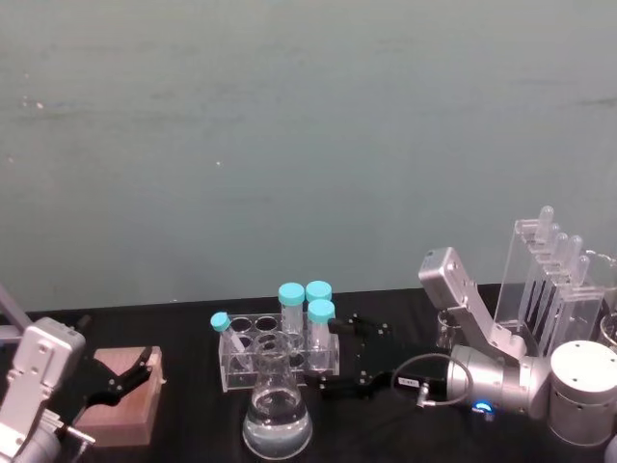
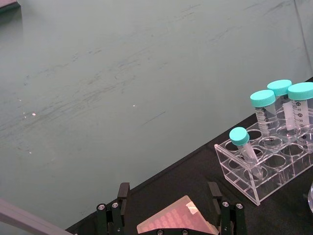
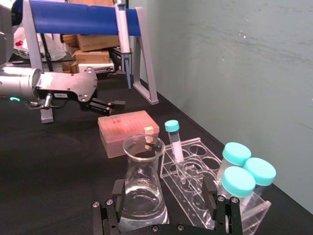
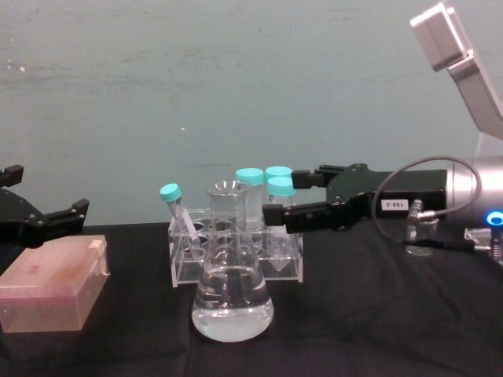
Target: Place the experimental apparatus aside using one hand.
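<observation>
A conical flask [image 1: 277,417] with clear liquid stands at the table's front, just before a clear tube rack [image 1: 243,372] of teal-capped tubes. My right gripper [image 1: 329,358] hovers open at the rack's right end, level with the tube caps, holding nothing. From the side, its fingers [image 4: 284,217] sit beside the caps, right of the flask [image 4: 232,294]. In the right wrist view the flask [image 3: 142,191] and rack [image 3: 195,161] lie straight ahead of the gripper [image 3: 164,208]. A tall acrylic pipette stand [image 1: 551,280] and a small beaker [image 1: 446,328] stand at the right. My left gripper [image 1: 135,371] rests open at the left.
A pink tip box [image 1: 120,397] lies under the left gripper [image 4: 47,206], near the table's left end. A blue-barred frame [image 3: 83,19] stands beyond it. A grey-green wall [image 1: 308,145] closes off the back edge. Bare black tabletop [image 4: 377,314] lies under the right arm.
</observation>
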